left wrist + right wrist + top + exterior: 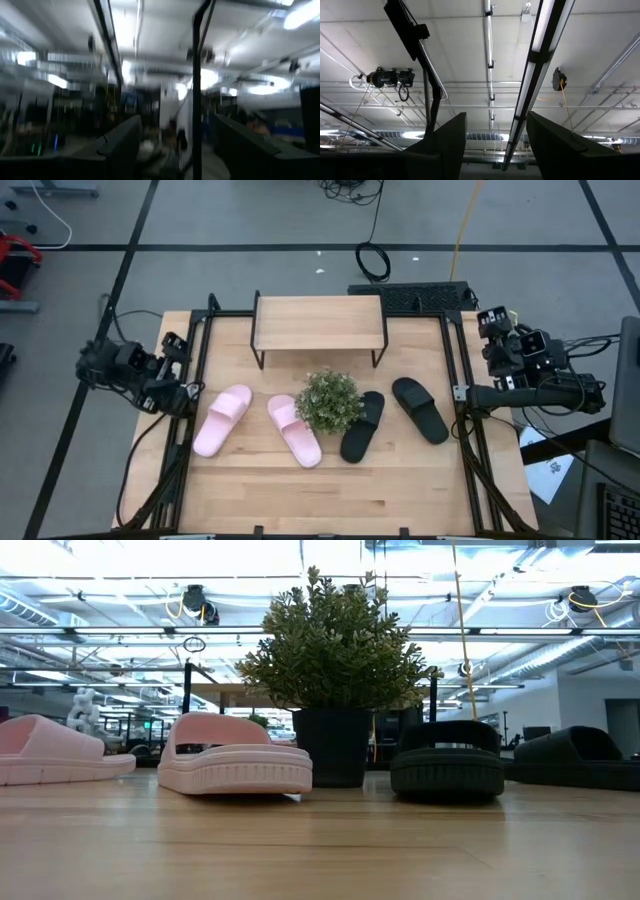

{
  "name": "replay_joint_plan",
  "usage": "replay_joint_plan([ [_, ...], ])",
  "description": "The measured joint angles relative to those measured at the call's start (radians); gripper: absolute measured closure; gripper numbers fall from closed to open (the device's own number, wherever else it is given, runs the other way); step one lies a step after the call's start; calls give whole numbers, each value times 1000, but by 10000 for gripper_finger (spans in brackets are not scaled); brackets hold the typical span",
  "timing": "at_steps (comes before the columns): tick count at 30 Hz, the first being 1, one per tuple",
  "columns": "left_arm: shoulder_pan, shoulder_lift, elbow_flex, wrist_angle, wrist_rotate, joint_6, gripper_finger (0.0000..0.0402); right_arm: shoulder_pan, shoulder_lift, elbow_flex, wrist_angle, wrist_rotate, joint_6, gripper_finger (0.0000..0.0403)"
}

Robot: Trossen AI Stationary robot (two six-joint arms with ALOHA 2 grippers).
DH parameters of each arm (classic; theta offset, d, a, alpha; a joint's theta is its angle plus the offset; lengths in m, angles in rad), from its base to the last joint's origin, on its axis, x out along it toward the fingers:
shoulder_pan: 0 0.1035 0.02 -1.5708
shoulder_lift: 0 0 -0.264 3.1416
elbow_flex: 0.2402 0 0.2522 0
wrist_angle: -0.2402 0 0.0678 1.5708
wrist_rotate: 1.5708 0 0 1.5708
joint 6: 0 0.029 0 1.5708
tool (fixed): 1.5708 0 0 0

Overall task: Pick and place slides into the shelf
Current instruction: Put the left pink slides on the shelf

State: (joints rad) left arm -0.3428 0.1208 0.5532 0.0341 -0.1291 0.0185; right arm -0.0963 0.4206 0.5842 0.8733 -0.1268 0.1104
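Note:
Two pale pink slides [222,420] [294,430] and two black slides [362,426] [420,409] lie sole-down in a row across the middle of the table. In the low view the pink pair [55,750] [235,755] and the black pair [447,758] [580,758] flank the plant pot. The shelf [318,323] stands on its black legs at the far edge, with nothing on its top. My left gripper [182,395] [170,150] is moving, part open, at the table's left edge. My right gripper [466,393] [495,145] is moving slowly, part open, at the right edge, its wrist view looking up at the ceiling.
A small green plant in a dark pot [329,401] [335,660] stands between the inner pink slide and the inner black slide, in front of the shelf. Bare tabletop [330,490] lies along the near edge. Black frame rails [205,360] run along both table sides.

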Motion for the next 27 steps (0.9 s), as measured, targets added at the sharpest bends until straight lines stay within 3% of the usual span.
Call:
replay_joint_plan([
  [5,0,207,260,-398,-28,-133,147,0,0,0,-38,36,0,206],
  [11,0,407,494,-911,-20,-486,147,0,0,0,-86,106,-7,206],
  [18,0,485,518,-967,96,-717,147,0,0,0,-91,109,-49,206],
  [27,0,539,518,-967,130,-748,147,0,0,0,-93,131,-51,206],
])
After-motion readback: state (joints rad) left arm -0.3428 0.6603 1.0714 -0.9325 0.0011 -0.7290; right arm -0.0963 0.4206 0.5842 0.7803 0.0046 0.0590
